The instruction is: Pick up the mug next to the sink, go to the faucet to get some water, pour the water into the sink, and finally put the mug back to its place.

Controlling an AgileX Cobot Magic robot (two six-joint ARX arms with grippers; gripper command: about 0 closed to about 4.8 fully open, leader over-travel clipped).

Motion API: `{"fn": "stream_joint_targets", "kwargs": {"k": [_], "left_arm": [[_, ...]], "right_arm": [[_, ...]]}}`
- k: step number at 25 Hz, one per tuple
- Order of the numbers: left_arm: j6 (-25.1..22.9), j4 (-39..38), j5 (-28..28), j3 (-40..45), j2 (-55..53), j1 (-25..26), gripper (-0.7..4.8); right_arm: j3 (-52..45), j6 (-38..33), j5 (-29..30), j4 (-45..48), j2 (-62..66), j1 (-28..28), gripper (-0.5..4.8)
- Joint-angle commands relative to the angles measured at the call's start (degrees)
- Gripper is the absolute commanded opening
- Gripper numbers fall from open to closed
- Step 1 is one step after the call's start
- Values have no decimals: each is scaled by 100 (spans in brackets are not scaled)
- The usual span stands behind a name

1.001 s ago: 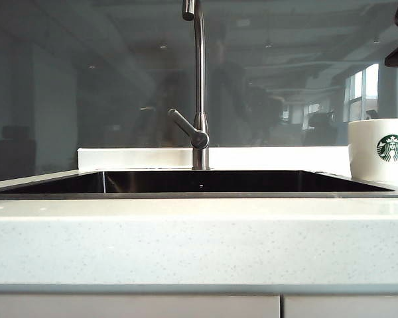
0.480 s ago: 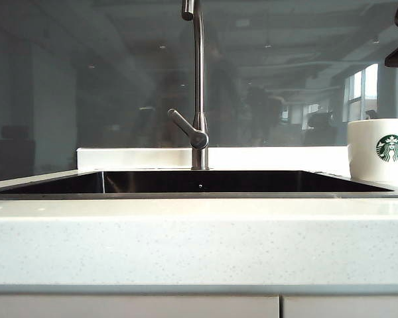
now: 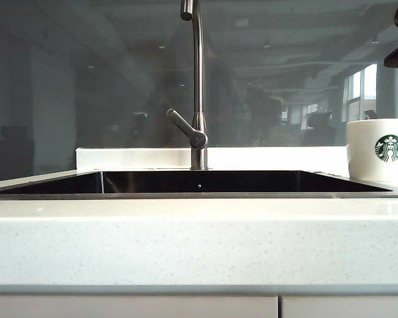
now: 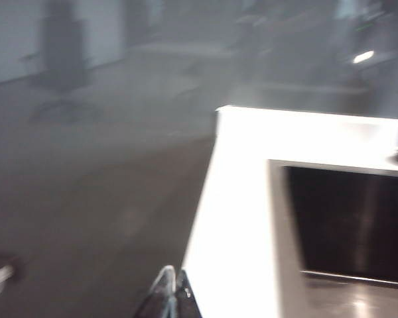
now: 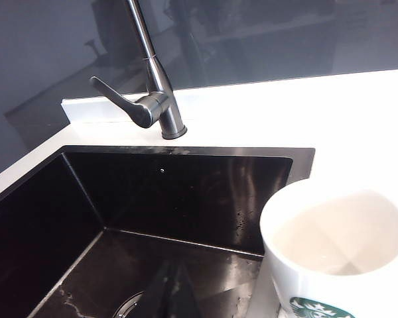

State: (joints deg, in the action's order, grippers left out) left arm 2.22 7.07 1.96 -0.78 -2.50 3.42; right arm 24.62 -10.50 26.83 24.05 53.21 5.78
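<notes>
Mug [image 3: 378, 150] (green Starbucks logo) beside sink [image 3: 199, 193], left gripper [image 4: 167, 295] closed, right gripper closed, unseen.

Our left gripper [image 4: 169, 295] shows only as closed fingertips at the edge of its blurred wrist view. Our right gripper [image 5: 169, 291] appears as a dark, closed tip low in its own wrist view, pointing nearly level.

Glossy ceramic mug [image 3: 378, 150], brushed-steel faucet [image 3: 198, 86]
</notes>
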Motion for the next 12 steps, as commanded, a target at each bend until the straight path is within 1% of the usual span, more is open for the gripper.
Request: {"fn": "stream_joint_targets", "kwargs": {"k": [1, 2, 6, 9, 12], "left_arm": [[201, -549, -197, 20, 227, 15, -4], [271, -758, -197, 20, 229, 15, -4], [280, -1333, -195, 20, 229, 4, -4], [273, -1268, -155, 20, 229, 4, -4], [229, -876, -186, 20, 229, 2, -4]], "right_arm": [[31, -2, 4, 103, -24, 4, -8], [28, -2, 11, 98, -24, 2, -8], [28, -2, 9, 103, -24, 2, -8], [28, -2, 9, 103, -24, 2, -8], [31, -2, 9, 103, -24, 2, -8]]}}
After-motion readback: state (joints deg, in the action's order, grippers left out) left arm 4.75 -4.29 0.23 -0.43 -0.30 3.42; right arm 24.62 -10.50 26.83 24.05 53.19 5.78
